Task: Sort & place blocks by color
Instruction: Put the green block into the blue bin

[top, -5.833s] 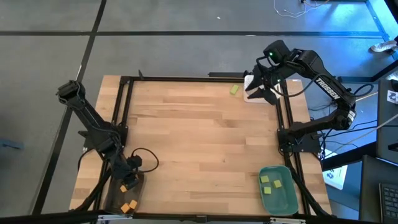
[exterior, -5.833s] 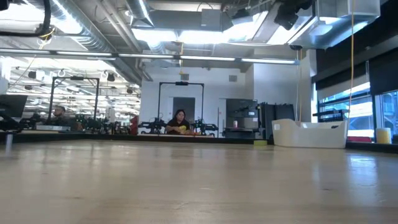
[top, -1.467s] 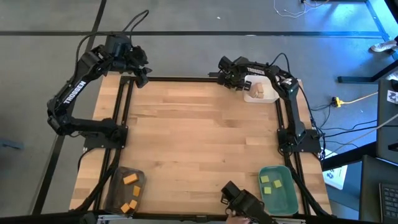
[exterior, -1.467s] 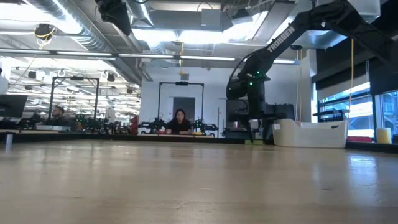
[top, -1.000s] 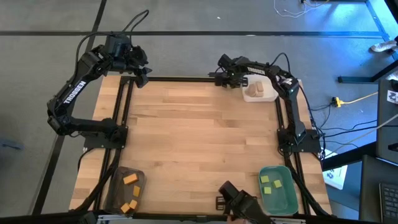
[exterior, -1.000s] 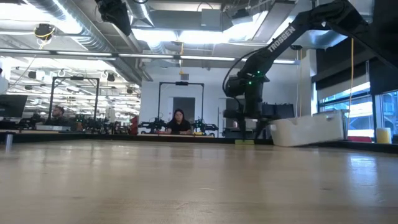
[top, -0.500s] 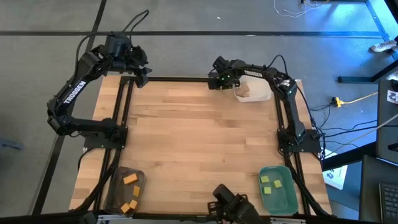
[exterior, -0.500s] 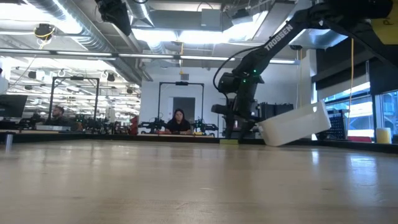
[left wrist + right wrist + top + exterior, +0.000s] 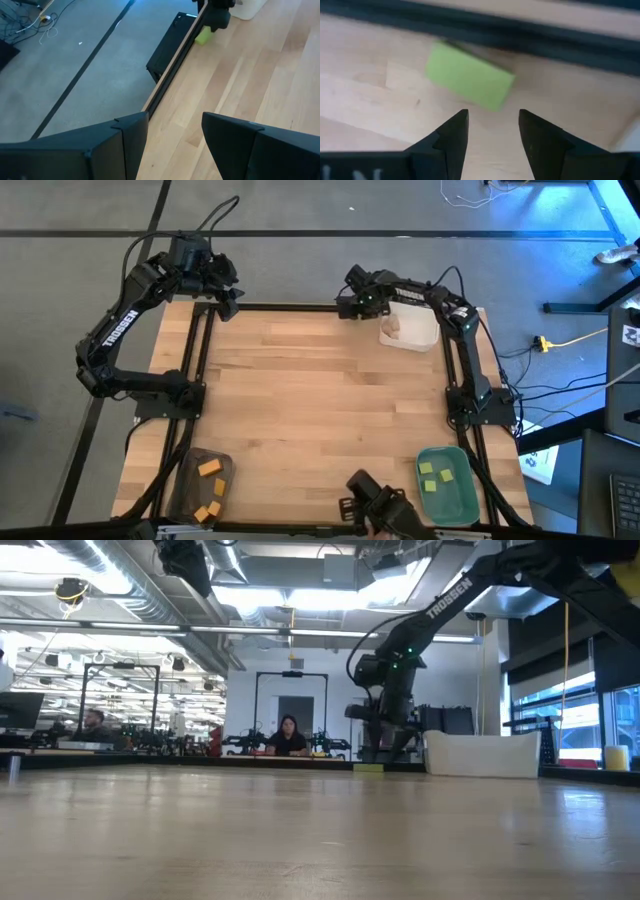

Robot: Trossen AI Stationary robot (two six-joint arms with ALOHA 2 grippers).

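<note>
High view, right gripper (image 9: 350, 304): low over the table's far edge, beside the white tray (image 9: 420, 338); fingers hard to read here.
High view, left gripper (image 9: 226, 292): raised past the far left corner, waiting.
High view, blocks: orange ones (image 9: 209, 469) in the grey tray (image 9: 190, 482), green ones (image 9: 432, 470) in the green tray (image 9: 462, 502), tan ones (image 9: 393, 330) in the white tray.
Low view: right arm down next to white tray; green block (image 9: 368, 767) on table under it.
Left wrist view: fingers (image 9: 124, 135) spread, nothing between.
Right wrist view: fingers (image 9: 454, 134) apart, empty; green block just ahead, flat on the wood near the dark rail (image 9: 530, 34).
</note>
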